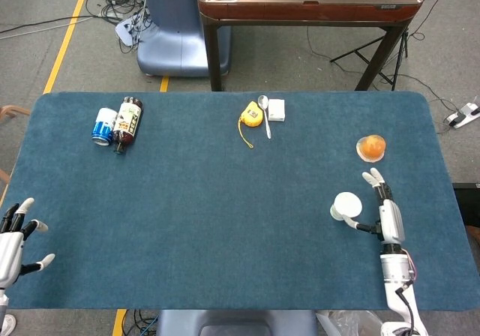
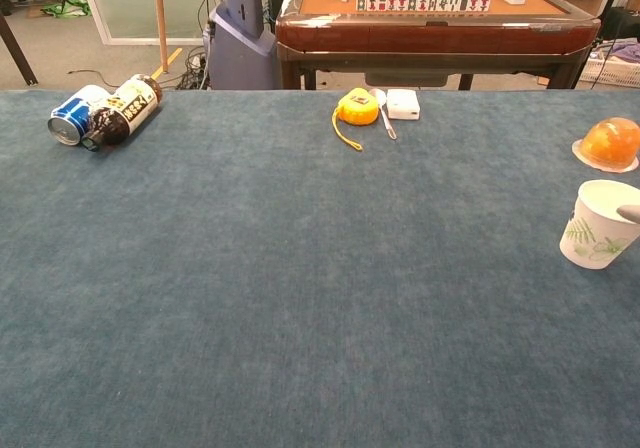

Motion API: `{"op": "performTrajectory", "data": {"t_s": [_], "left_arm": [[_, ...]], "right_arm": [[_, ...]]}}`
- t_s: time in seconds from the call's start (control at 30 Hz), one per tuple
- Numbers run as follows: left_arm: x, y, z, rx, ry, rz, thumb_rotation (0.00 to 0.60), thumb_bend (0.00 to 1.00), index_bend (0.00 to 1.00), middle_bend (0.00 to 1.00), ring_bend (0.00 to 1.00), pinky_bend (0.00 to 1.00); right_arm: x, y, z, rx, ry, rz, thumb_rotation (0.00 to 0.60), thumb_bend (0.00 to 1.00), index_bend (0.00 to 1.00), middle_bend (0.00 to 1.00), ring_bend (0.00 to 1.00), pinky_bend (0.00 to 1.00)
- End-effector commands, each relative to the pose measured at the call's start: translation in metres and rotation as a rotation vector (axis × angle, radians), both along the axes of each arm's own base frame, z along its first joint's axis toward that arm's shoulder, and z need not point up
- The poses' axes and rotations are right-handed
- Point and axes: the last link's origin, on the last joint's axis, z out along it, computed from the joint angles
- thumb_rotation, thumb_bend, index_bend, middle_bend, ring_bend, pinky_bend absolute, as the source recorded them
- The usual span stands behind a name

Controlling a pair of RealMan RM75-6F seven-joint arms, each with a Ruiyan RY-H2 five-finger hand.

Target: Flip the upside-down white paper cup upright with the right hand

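Note:
The white paper cup stands upright on the blue table, mouth up, toward the right front. In the chest view the cup shows a green leaf print. My right hand is just to the right of it, fingers spread and holding nothing. Its thumb reaches to the cup's rim, and one fingertip shows at the cup's rim at the frame edge. My left hand lies open at the table's front left corner, far from the cup.
An orange jelly cup sits just behind the paper cup. A yellow tape measure, a spoon and a small white box lie at the back middle. A blue can and a brown bottle lie at the back left.

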Motion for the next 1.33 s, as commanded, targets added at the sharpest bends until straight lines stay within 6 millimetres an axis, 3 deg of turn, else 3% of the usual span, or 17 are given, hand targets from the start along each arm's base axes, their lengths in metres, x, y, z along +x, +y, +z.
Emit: {"op": "performTrajectory", "data": {"t_s": [0.03,0.2,0.33,0.47,0.63,0.87,1.33], "left_arm": [[0.0,0.0,-0.001,-0.002,0.002,0.001,0.6,0.03,0.44,0.09,0.04,0.39],[-0.001,0.0,-0.002,0.004,0.006,0.001,0.6,0.03,0.44,0.09,0.04,0.39],[-0.001,0.0,-0.004,0.013,0.009,-0.009,0.6,0.03,0.44,0.09,0.04,0.39],[0.001,0.001,-0.006,0.029,0.016,-0.03,0.6,0.03,0.44,0.09,0.04,0.39],[-0.005,0.005,-0.01,0.06,0.036,-0.033,0.6,0.03,0.43,0.09,0.04,0.39],[-0.013,0.009,-0.013,0.05,0.047,-0.008,0.6,0.03,0.43,0.09,0.04,0.39],[-0.014,0.01,-0.018,-0.003,0.052,-0.004,0.6,0.03,0.43,0.09,0.04,0.39]], "right_arm": [[0.008,0.007,0.036,-0.058,0.082,-0.028,0.6,0.0,0.14,0.06,0.0,0.01],[0.019,0.018,0.065,-0.086,0.229,-0.009,0.6,0.0,0.19,0.13,0.0,0.01],[0.023,0.03,0.085,-0.087,0.459,-0.019,0.6,0.0,0.25,0.17,0.0,0.01],[0.02,0.041,0.099,-0.074,0.671,-0.057,0.6,0.0,0.3,0.17,0.0,0.01],[0.022,0.054,0.111,-0.045,0.779,-0.091,0.6,0.0,0.33,0.18,0.0,0.01],[0.023,0.066,0.124,-0.033,0.801,-0.122,0.6,0.0,0.34,0.18,0.0,0.01],[0.024,0.071,0.144,-0.079,0.763,-0.125,0.6,0.0,0.34,0.18,0.0,0.01]]}}
